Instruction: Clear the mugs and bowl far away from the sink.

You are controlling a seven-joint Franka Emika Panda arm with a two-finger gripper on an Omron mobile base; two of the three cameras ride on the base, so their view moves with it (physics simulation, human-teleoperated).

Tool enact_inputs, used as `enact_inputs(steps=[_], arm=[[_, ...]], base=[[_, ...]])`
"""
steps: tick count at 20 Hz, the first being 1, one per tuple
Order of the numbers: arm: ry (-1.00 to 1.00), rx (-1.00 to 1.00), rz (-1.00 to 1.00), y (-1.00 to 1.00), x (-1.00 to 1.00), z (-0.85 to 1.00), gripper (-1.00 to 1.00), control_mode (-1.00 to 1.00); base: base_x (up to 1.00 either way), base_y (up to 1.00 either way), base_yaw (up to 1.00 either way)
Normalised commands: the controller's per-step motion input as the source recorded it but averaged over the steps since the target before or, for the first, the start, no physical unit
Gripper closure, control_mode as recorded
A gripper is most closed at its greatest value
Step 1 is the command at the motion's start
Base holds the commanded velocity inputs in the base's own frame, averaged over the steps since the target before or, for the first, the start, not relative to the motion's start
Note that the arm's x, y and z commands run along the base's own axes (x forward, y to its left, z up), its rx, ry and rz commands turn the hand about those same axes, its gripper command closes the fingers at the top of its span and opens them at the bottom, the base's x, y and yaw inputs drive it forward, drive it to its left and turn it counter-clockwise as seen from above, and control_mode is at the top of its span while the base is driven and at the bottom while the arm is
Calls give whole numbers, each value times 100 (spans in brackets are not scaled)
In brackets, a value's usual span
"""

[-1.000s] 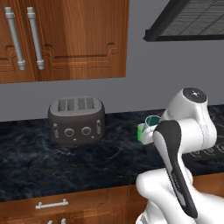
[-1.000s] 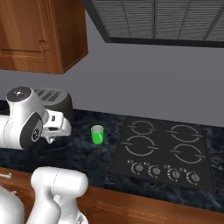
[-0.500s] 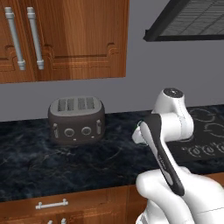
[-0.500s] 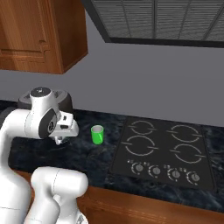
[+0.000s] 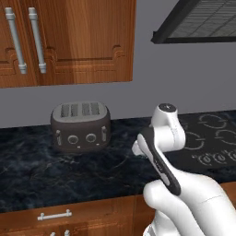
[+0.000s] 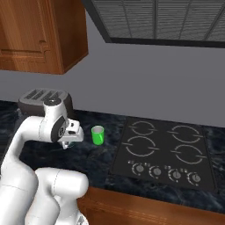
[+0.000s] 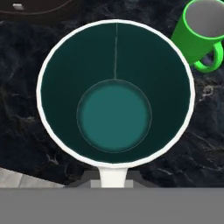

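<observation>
- I see my gripper clamped on a white-rimmed teal mug; fingertips hidden under it.
- Green mug stands on the dark counter, left of the cooktop.
- Toaster sits far left.

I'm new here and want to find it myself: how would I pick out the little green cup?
Start at the black stovetop on the dark marble counter. Just left of its burners, between it and the dark toaster, stands the green mug. It is bright green with a loop handle, unlike the white-rimmed, teal-lined cup beside it.
</observation>
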Motion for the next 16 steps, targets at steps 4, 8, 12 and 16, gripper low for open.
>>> enact_inputs(steps=[4,8,12,16], arm=[[24,0,0,8,48,-45,100,-100],[19,0,0,0,27,-33,100,-100],[14,0,0,0,20,-34,100,-100],[6,0,0,0,13,-29,100,-100]], base=[[0,0,0],[0,0,0],[0,0,0],[0,0,0]])
